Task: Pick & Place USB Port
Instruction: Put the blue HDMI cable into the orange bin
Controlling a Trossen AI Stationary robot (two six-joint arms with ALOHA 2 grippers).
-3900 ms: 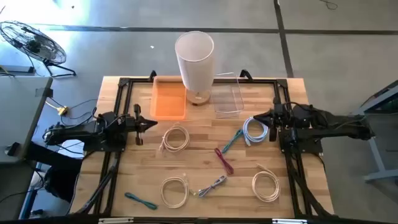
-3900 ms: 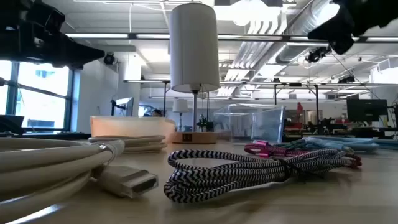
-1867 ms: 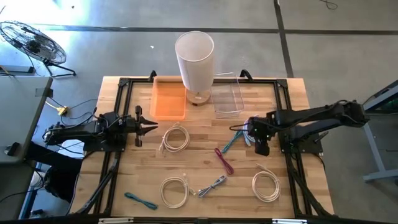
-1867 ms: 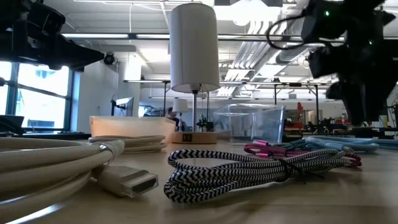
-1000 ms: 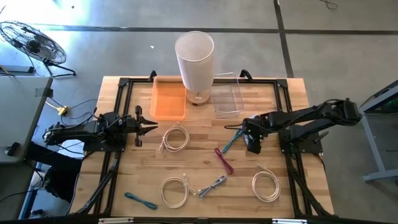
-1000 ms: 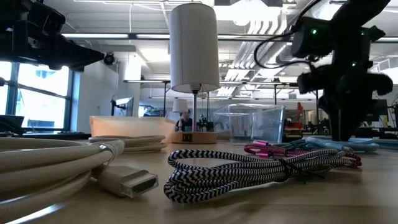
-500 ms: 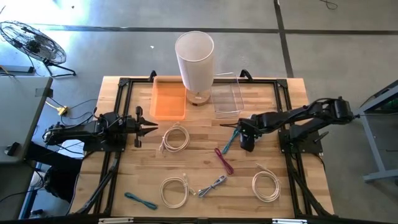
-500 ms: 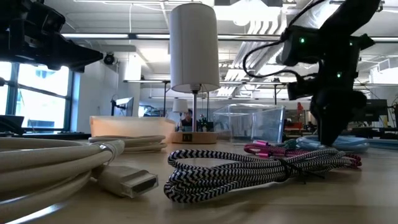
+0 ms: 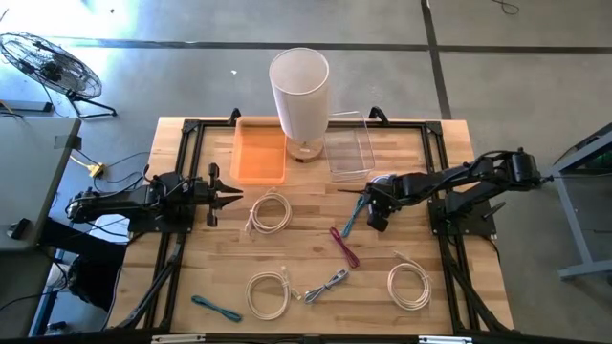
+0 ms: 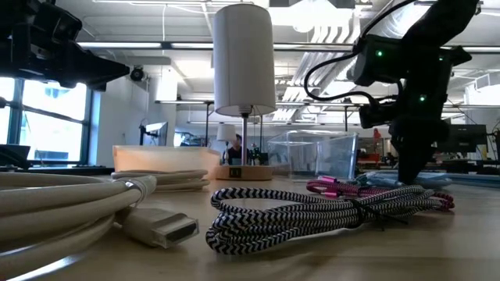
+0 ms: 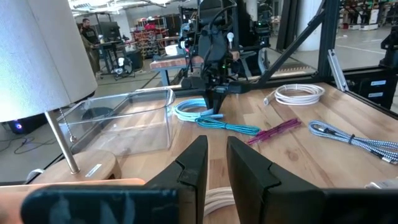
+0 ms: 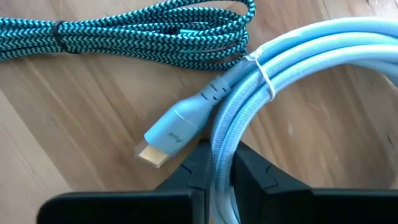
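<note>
Right end effector [image 12: 214, 163] pinched onto light-blue coiled cable [image 12: 292, 68], down toward counter's [image 9: 306, 253] right edge, beside teal braided cable [image 12: 124, 34]. Left end effector [image 11: 212, 167] nearly closed, empty, near left edge.

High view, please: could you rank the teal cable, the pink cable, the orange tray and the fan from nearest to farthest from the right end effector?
From the right end effector:
1. Teal cable, right beside it, toward table centre.
2. Pink cable, just past that, nearer the front edge.
3. Orange tray, back of the table, left of the lamp.
4. Fan, off the table at far left.
</note>
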